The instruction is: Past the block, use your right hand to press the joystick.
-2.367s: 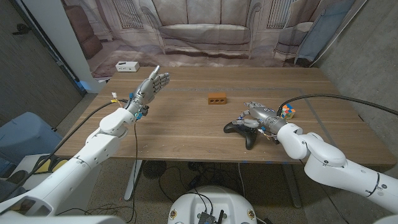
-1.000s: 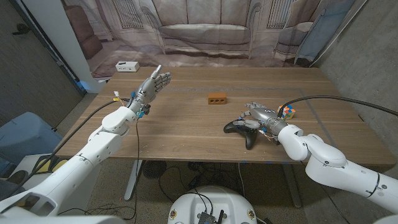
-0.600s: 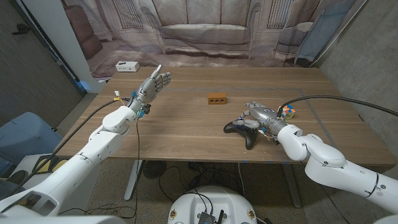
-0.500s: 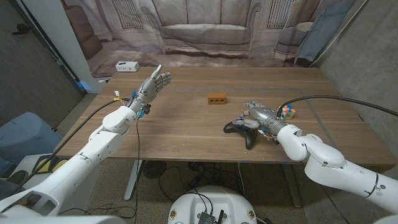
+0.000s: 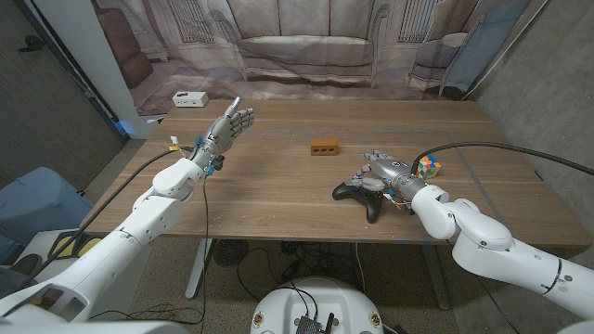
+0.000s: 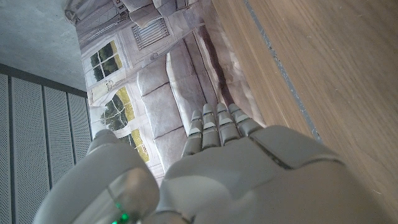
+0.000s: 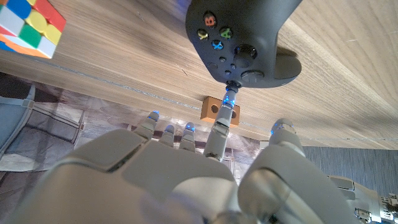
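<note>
Right hand (image 5: 382, 173) hovers over game controller (image 5: 362, 193), fingers spread and holding nothing, one fingertip (image 7: 231, 98) near a joystick (image 7: 245, 52); press apparently not made.

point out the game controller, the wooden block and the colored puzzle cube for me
game controller (image 7: 245, 43), right wrist view, its black face by the buttons.
wooden block (image 5: 324, 146), head view, its front side.
puzzle cube (image 5: 427, 167), head view, its top face.

The black game controller (image 5: 360, 192) lies flat on the wooden table, its joystick (image 7: 252, 75) facing up, with the small brown block (image 5: 324, 146) at its 11 o'clock
</note>
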Controlling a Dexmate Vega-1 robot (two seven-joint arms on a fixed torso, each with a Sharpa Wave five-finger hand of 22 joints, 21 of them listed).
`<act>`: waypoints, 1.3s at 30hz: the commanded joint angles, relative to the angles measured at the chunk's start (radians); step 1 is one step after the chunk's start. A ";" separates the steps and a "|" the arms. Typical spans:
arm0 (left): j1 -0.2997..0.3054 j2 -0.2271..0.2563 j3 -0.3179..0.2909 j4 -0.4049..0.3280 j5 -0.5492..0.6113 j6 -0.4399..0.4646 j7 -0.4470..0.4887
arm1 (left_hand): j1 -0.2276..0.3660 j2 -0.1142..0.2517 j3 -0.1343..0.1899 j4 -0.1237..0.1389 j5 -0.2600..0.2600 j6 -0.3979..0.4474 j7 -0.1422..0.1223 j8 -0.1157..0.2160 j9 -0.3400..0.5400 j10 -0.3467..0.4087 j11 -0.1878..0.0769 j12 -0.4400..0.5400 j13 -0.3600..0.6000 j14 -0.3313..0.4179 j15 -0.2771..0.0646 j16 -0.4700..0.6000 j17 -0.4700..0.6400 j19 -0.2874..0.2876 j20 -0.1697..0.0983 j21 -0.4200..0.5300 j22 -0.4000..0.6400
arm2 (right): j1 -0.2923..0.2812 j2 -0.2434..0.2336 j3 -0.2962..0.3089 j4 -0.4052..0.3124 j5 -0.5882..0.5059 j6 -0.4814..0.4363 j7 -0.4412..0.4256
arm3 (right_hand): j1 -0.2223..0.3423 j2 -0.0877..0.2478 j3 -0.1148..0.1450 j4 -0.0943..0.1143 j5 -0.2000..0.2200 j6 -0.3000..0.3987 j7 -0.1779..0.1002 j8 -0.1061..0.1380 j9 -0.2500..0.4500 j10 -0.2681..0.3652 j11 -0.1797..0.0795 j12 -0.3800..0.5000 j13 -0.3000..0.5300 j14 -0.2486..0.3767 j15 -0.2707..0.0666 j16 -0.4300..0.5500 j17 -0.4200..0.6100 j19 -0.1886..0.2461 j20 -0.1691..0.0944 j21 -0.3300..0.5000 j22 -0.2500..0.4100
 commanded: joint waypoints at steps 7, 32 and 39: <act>0.009 0.005 -0.004 -0.008 -0.002 0.001 0.003 | 0.002 0.008 -0.001 -0.004 -0.004 0.008 -0.001 -0.002 0.006 0.005 -0.004 -0.002 0.002 0.001 -0.003 0.000 0.001 -0.001 0.001 0.000 0.005 | -0.005 0.009 -0.008 0.010 -0.025 0.004 0.003 | 0.008 0.004 0.008 0.002 -0.002 0.020 -0.003 0.002 0.002 0.018 -0.005 0.004 0.004 -0.015 -0.012 0.005 0.001 0.007 0.010 0.000 0.005; 0.022 0.008 -0.009 -0.021 -0.004 0.005 0.016 | 0.001 0.009 -0.002 -0.006 -0.004 0.008 -0.002 -0.003 0.006 -0.002 -0.008 -0.005 0.002 -0.004 -0.002 -0.001 0.001 -0.011 -0.001 -0.002 0.005 | -0.023 0.016 0.000 0.022 -0.029 0.017 -0.021 | 0.011 0.002 0.013 0.001 -0.001 0.056 0.006 0.000 0.001 0.052 -0.007 0.007 0.004 0.000 -0.015 0.006 0.001 0.024 0.019 0.002 0.004; 0.015 0.002 -0.007 -0.007 -0.007 0.001 0.008 | 0.001 0.010 -0.002 -0.007 -0.004 0.008 -0.002 -0.003 0.006 0.000 -0.008 -0.004 0.002 -0.004 -0.002 -0.001 0.001 -0.012 -0.001 -0.002 0.005 | -0.024 0.015 0.008 0.014 -0.035 0.019 -0.030 | 0.011 0.001 0.013 0.001 -0.001 0.043 -0.003 -0.008 0.001 0.051 -0.002 0.005 0.004 0.000 -0.016 0.005 0.001 0.023 0.026 0.000 0.004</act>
